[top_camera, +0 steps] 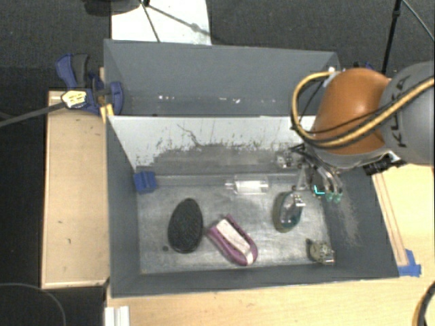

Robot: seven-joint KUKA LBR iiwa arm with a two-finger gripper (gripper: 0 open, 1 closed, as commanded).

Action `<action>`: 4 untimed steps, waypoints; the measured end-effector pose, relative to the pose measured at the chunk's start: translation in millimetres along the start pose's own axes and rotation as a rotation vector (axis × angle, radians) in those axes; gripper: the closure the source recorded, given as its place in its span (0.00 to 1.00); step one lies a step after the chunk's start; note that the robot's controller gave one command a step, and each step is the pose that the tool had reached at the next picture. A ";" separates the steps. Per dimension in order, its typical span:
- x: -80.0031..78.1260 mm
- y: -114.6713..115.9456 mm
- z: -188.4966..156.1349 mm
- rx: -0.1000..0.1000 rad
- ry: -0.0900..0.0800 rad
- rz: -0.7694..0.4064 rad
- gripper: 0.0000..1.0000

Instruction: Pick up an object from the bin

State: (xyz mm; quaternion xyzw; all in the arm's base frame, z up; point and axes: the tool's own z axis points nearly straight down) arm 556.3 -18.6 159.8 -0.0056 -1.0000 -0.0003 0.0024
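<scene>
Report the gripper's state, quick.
Gripper: open or closed cannot be told. It hangs over a greyish rounded thing on the right side of the bin.

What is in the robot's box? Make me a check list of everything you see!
Surface: grey metal bin, its inside scuffed and scratched.
Job's things: grey roundish thing on the right of the bin floor, just under the gripper; not seen held.
Clutter: black oval pad, purple and white band, clear plastic piece, small blue block, small grey metal bit, all lying apart.
Grippers: gripper low in the bin's right side, over the grey roundish thing.
Cables: yellow and black hoses looped round the arm's orange cover.
Surroundings: dark floor around the bin.
</scene>
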 end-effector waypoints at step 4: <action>-4.7 -39.7 -53.6 0.004 -0.016 -0.332 1.00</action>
